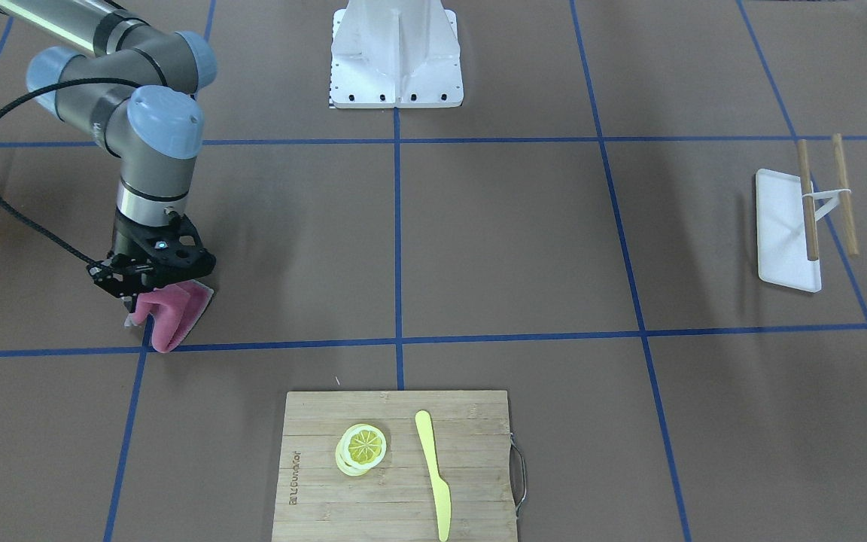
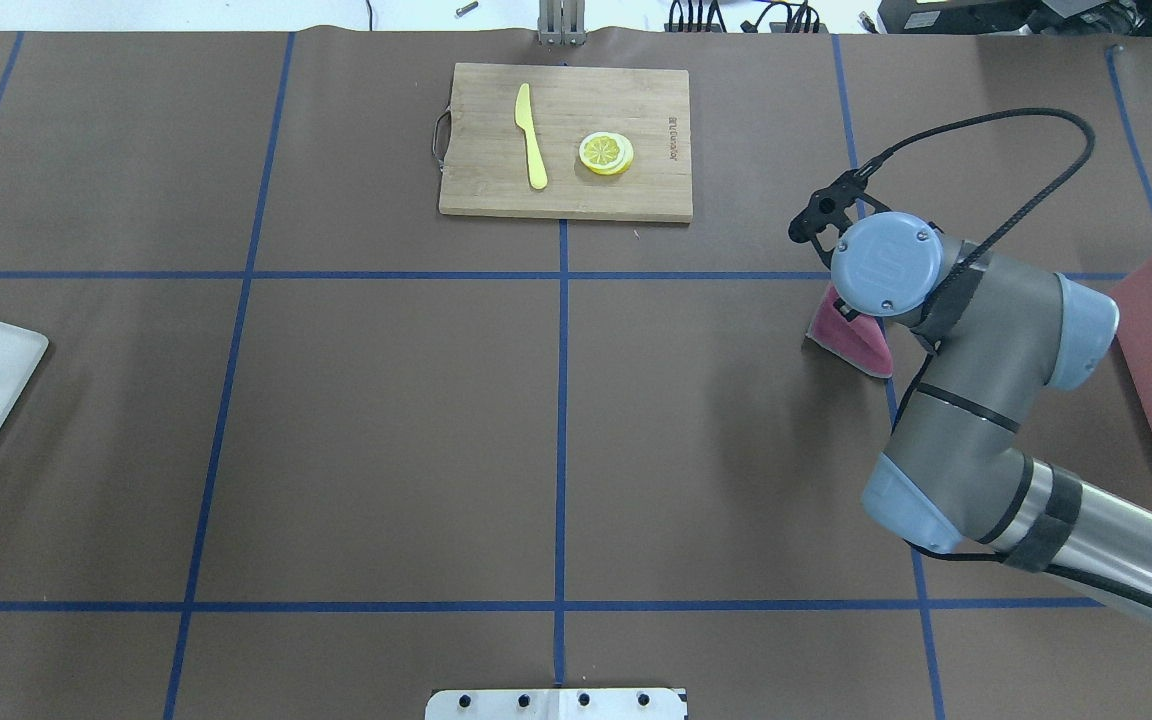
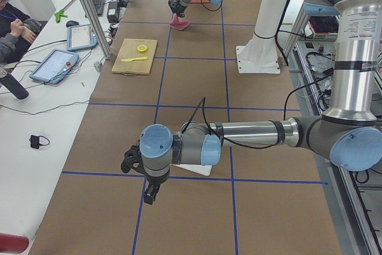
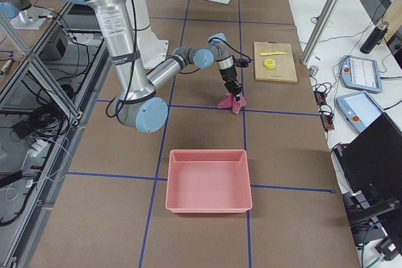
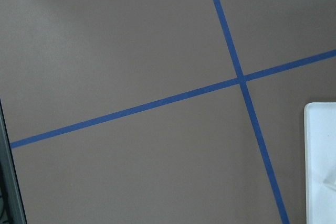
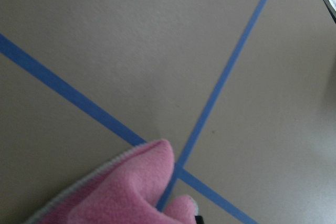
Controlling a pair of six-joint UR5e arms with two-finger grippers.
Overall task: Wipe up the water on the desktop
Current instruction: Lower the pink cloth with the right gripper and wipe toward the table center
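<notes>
Across the robot's right half of the desktop (image 1: 524, 241), the big brown sheet gridded by blue tape lines (image 1: 397, 248), wiping is the step in hand. The right arm reaches down at a slant, and the right gripper (image 1: 146, 295) is clamped on a pink cloth (image 1: 174, 320). The cloth hangs folded from the jaws, and its lower edge touches the surface right at a tape crossing.

To wipe well, I judge the wrist should press low enough that a broad fold lies flat, not just the edge. The strokes should be slow and overlapping, drawn one way so water is gathered rather than smeared. They should stay on open surface, short of the cutting board (image 1: 396, 467) (it is well apart, so there is room).

No water can be made out: no view shows a puddle, sheen or dark patch, so where the spill ends is a guess. The fingertips are buried in the cloth, so how deep the grip goes is unclear.

The left gripper (image 3: 149, 194) shows large in the left side view, hovering near the white tray (image 5: 321, 161). Whether it is open or closed I cannot tell.
</notes>
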